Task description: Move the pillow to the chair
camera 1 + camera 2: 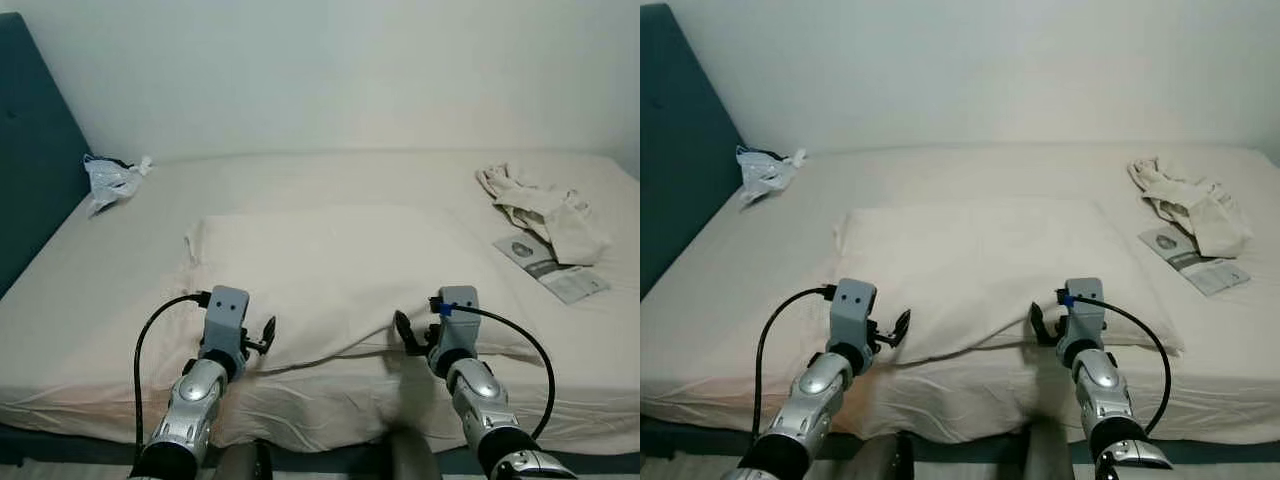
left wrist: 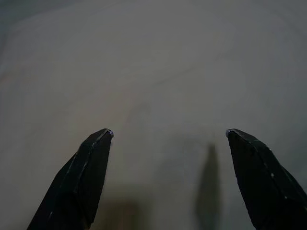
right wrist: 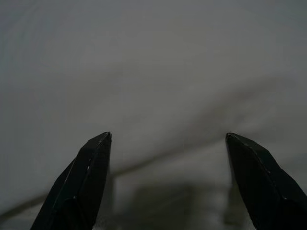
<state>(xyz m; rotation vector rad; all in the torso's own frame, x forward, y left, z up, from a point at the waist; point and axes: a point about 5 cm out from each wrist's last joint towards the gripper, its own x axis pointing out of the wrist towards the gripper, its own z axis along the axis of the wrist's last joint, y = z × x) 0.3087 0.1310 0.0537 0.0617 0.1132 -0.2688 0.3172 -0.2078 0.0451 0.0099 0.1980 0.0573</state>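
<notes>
Bed (image 1: 100, 300) bears the pillow (image 1: 340, 270); left gripper (image 1: 262, 336) and right gripper (image 1: 408, 335) (both spread wide) at its near edge.

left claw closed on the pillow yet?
No. In the left wrist view the left claw stands open, its two black fingers wide apart over the pale pillow with nothing between them.

Head views evenly, softly lit and sharp; faint shadows under the pillow (image 1: 350, 280) edge at 6 o'clock. Both wrist views dim, grey, defocused.
</notes>
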